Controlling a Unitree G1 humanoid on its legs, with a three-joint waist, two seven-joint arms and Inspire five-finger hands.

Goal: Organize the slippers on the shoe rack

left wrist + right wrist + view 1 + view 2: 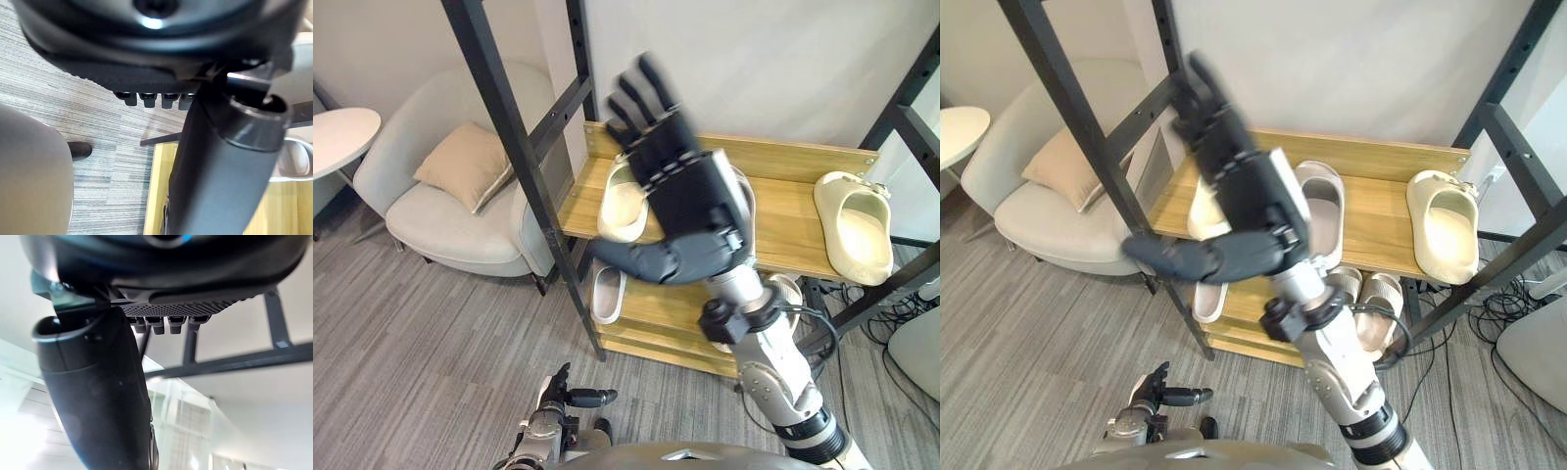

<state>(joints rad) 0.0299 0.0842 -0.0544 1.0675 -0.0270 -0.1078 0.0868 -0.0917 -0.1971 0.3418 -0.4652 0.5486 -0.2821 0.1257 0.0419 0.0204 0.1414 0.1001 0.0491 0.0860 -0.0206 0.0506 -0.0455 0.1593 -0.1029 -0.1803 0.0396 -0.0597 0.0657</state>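
Right hand (690,196) is raised high before the shoe rack (783,211) in the left eye view, fingers straight and spread, thumb out sideways, holding nothing. Behind it, two cream slippers (620,206) lie half hidden on the top shelf. A single cream slipper (857,230) lies well apart at the shelf's right end, long axis front to back, toe toward the wall. Left hand (566,397) hangs low over the floor (431,343), relaxed and empty.

Right eye view: lower-shelf slippers (1376,294) also lie front to back.

Left wrist view: fingertips (156,100) in a row, clasping nothing.

Right wrist view: straight fingertips (161,325) against the rack's black bars.
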